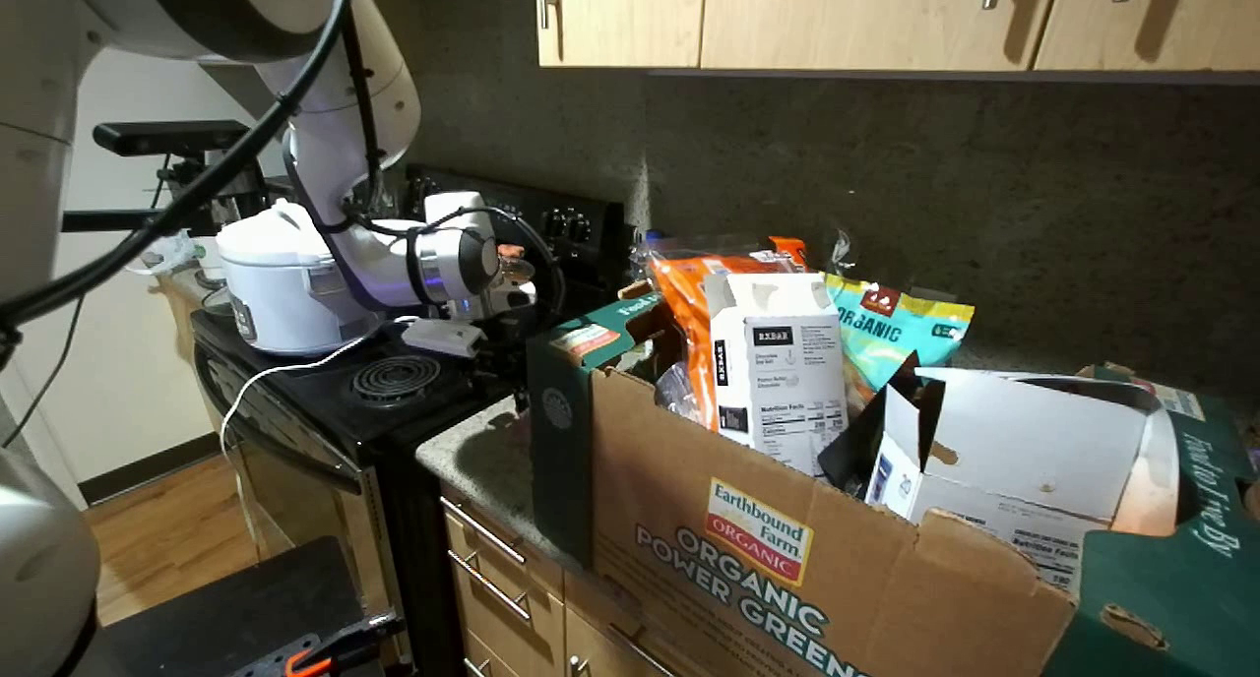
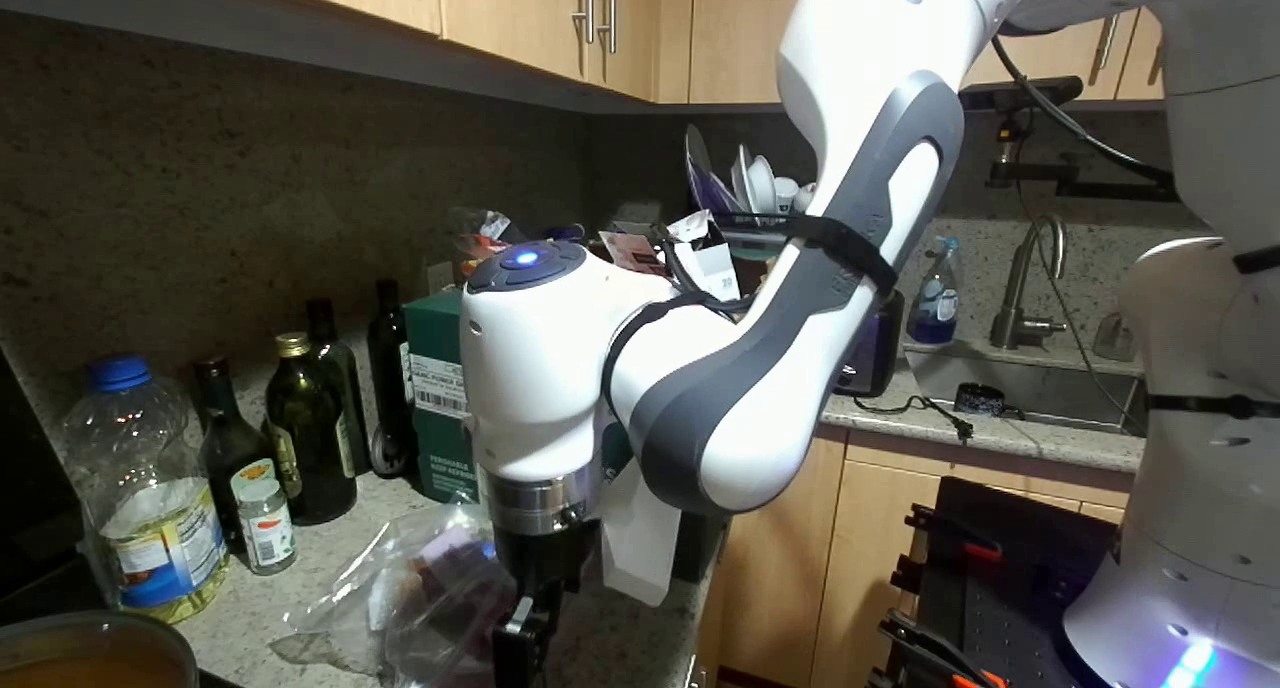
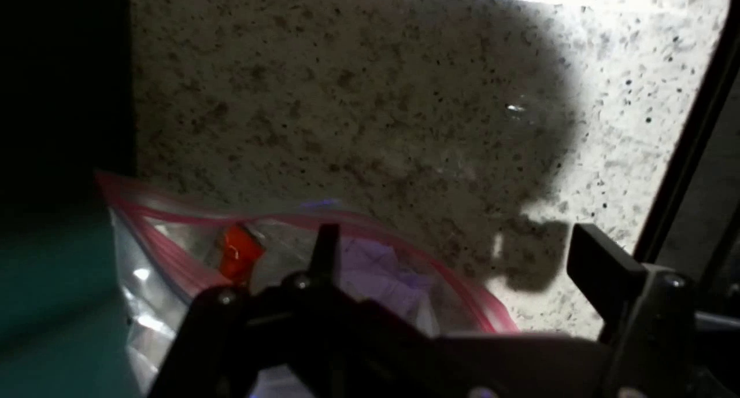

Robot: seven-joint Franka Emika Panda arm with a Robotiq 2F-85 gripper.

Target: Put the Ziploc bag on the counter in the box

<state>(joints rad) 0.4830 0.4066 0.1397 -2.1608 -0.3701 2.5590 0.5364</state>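
Speckled counter (image 3: 347,97) | tool (image 3: 455,244): jaws wide apart | one jaw over Ziploc bag (image 3: 283,249), contact unclear

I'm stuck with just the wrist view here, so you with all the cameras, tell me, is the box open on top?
Observer: Yes, in an exterior view the box is open at the top.
Operator: And what's in it?
Observer: Among other things, a white RXBAR carton, sticking up above the rim.
Operator: Anything tall near the Ziploc bag?
Observer: Yes, in an exterior view a dark gold-capped bottle stands on the counter, behind the bag as that camera sees it.
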